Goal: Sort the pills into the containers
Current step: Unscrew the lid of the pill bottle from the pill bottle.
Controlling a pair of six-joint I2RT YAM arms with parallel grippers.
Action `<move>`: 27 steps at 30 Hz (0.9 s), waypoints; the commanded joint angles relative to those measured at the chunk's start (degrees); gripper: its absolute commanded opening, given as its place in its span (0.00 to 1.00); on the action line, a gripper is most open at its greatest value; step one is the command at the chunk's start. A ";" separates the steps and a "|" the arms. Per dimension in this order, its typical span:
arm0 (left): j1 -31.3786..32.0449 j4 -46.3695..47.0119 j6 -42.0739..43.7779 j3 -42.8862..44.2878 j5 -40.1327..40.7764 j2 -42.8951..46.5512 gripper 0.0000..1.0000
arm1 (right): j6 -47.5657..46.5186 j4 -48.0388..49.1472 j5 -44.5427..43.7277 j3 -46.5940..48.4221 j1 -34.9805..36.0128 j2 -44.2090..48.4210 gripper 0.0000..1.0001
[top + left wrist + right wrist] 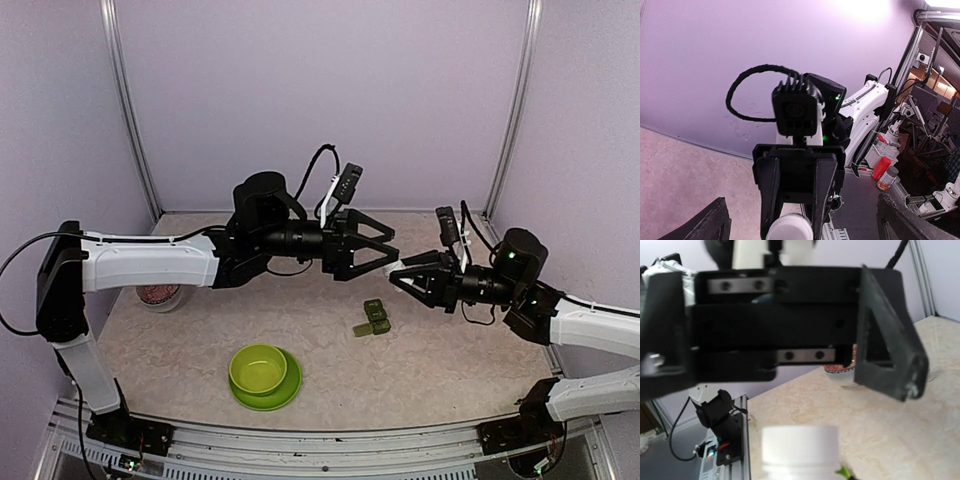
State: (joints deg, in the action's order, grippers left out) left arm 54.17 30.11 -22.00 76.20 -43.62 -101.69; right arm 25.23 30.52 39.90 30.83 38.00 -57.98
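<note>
Nearest the bases, the lime-green bowl [258, 368] sat on its plate [292, 390]. Beyond it, the pill box [375, 318] lay on the table [450, 350]; its contents could not be made out. Farther back, the right gripper [398, 276] clamped a white bottle [800, 450] in mid-air; the left gripper [393, 250] faced it, jaws wide apart and empty. Sorting appeared not yet begun.

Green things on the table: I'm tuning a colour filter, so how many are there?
3: a lime bowl sitting on a lime plate, front centre; a dark green pill box right of them, farther back. Others may be hidden.
</note>
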 commanded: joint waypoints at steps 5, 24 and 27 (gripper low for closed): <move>2.10 7.24 -4.14 -0.05 2.97 -1.15 0.99 | 2.55 5.39 -6.53 0.36 3.18 -2.88 0.08; 2.78 11.77 -6.15 -1.52 5.34 -2.76 0.99 | 4.38 9.99 -7.30 0.59 4.36 -5.62 0.08; 2.87 11.73 -6.13 -1.64 5.03 -2.65 0.99 | 4.87 10.52 -8.13 0.43 4.36 -5.91 0.08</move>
State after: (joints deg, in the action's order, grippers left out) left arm 56.66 39.48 -27.92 75.02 -38.54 -103.90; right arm 29.10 38.39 33.19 30.81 41.74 -63.24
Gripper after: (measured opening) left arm 0.988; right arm 0.329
